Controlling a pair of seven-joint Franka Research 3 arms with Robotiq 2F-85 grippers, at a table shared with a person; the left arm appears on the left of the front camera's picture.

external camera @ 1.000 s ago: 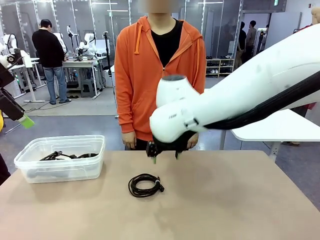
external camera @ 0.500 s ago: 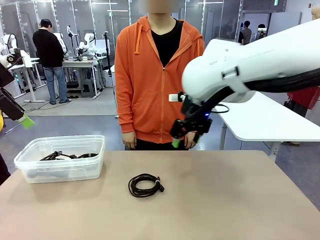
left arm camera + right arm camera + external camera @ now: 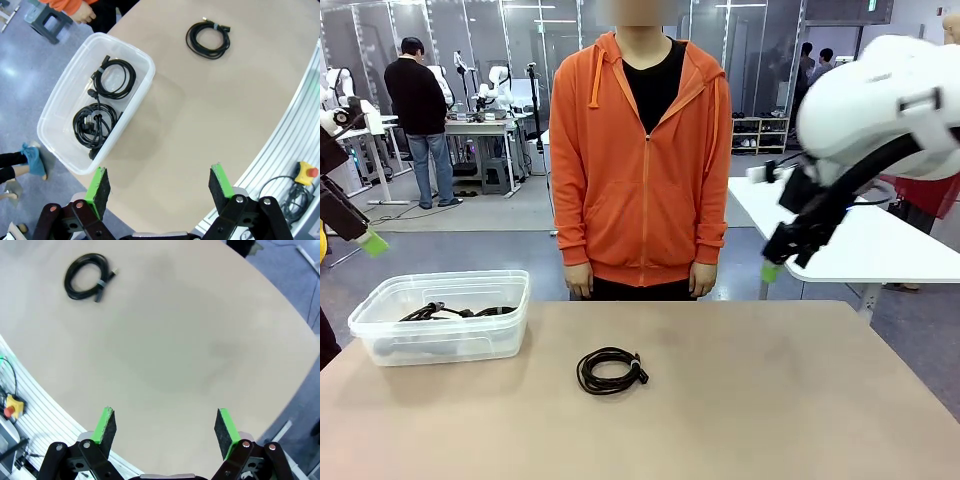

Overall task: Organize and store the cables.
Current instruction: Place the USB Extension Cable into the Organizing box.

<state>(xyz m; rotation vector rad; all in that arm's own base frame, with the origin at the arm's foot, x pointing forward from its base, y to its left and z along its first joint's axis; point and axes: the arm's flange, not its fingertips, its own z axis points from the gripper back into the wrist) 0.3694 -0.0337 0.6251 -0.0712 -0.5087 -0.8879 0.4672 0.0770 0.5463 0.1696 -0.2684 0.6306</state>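
Where beige table (image 3: 770,400) spreads, lab floor (image 3: 470,245) beyond

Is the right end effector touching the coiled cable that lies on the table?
Apart. In the front view the right end effector hangs in the air, far right of the coiled cable on the table.

Cable (image 3: 611,370) right of bin (image 3: 380,312)

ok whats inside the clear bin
Two coiled black cables lie in the clear bin, side by side. Whatever is beneath the coils is covered.
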